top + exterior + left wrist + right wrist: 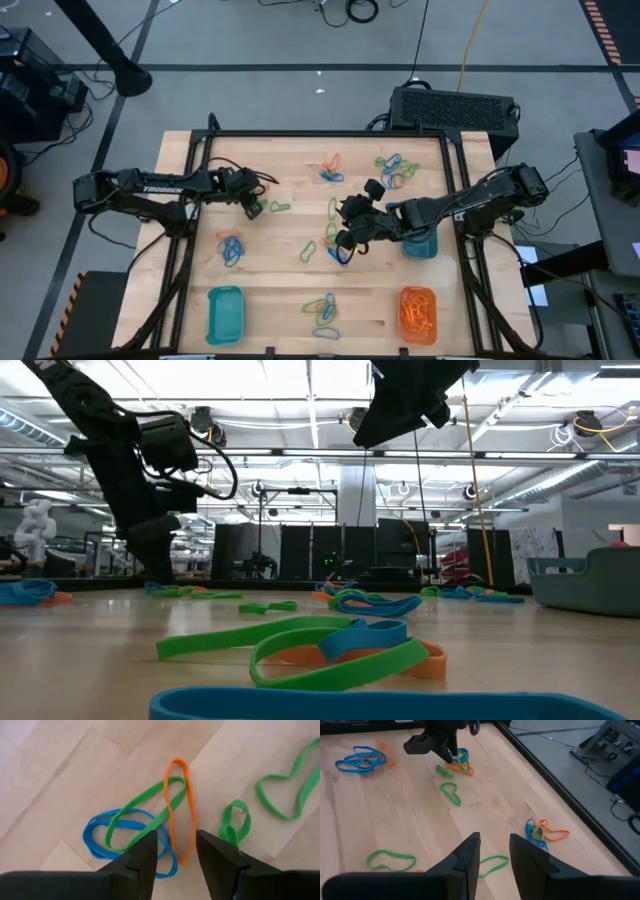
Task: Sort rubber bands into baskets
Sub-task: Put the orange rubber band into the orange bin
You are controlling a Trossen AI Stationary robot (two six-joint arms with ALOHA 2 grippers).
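The left gripper (176, 851) is partly open over an orange rubber band (180, 810), holding nothing, near the tabletop's left edge. The right gripper (494, 851) hangs partly open and empty mid-table. Two baskets (226, 311) sit toward the front edge.

place: robotics lab | evidence: ceiling strip lights (300, 435), floor cables (350, 10), equipment racks (300, 550)
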